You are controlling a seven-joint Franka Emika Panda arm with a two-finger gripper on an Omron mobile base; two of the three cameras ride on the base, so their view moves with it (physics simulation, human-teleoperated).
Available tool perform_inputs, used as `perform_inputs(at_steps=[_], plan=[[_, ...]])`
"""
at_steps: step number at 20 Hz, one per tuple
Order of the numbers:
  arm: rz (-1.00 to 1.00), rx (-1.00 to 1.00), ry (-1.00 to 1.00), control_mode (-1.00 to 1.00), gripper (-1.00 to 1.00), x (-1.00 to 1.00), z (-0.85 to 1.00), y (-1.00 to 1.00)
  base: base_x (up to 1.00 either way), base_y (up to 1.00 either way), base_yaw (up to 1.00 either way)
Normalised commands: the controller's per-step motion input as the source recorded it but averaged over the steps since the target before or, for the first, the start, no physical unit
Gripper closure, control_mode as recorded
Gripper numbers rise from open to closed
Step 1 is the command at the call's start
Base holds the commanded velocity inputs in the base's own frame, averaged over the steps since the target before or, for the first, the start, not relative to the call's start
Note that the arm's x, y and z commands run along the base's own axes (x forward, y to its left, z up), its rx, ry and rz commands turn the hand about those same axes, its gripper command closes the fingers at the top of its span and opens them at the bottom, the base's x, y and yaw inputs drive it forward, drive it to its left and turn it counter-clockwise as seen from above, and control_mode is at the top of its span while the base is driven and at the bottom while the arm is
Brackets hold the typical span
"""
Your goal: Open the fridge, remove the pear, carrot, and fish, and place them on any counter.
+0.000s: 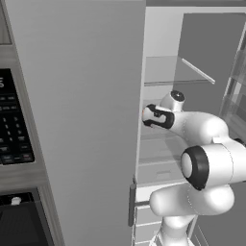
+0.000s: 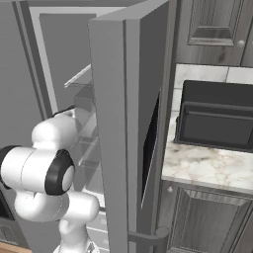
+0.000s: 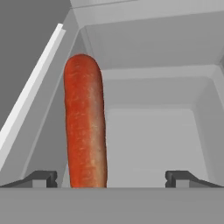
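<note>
Two small dark fingertips of the gripper rise at the bottom of the hand view, one at the lower left and one at the lower right, standing wide apart with nothing clamped between them. Between them, nearer the left tip than the right, stands the smooth orange-red tapered carrot. Its long axis runs almost straight up the frame, from the bottom edge between the tips to a rounded end in the upper left, so it lies lengthwise along the gripper's line of approach, not across the gap. It rests on the white floor of a compartment inside the tall light-grey fridge, close to that compartment's left wall, whether touching it I cannot tell.

From the left base view the white arm reaches past the edge of the open door into the fridge's middle shelves. In the right base view the white marble counter sits at the right of the frame, beyond the open door.

My judgement: the gripper needs to shift a little leftward in the hand view to centre the carrot before closing on it.
</note>
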Motion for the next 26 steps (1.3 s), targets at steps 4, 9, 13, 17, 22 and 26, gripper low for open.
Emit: perform_inputs(at_steps=[4, 9, 13, 17, 22, 26], plan=[[0.00, 0.00, 0.00, -1.00, -1.00, 0.03, -0.24, 0.08, 0.00, 0.00, 0.00], [0.00, 0.00, 0.00, -1.00, -1.00, 0.00, -0.26, 0.09, 0.00, 0.00, 0.00], [0.00, 0.00, 0.00, -1.00, 1.00, 0.01, -0.28, 0.10, 0.00, 0.00, 0.00], [0.00, 0.00, 0.00, -1.00, 1.00, 0.07, -0.30, 0.09, 0.00, 0.00, 0.00], [0.00, 0.00, -0.05, -1.00, 1.00, 0.11, -0.10, 0.00, 0.00, 0.00, 0.00], [0.00, 0.00, -0.01, -1.00, 1.00, 0.05, -0.13, 0.00, 0.00, 0.00, 0.00]])
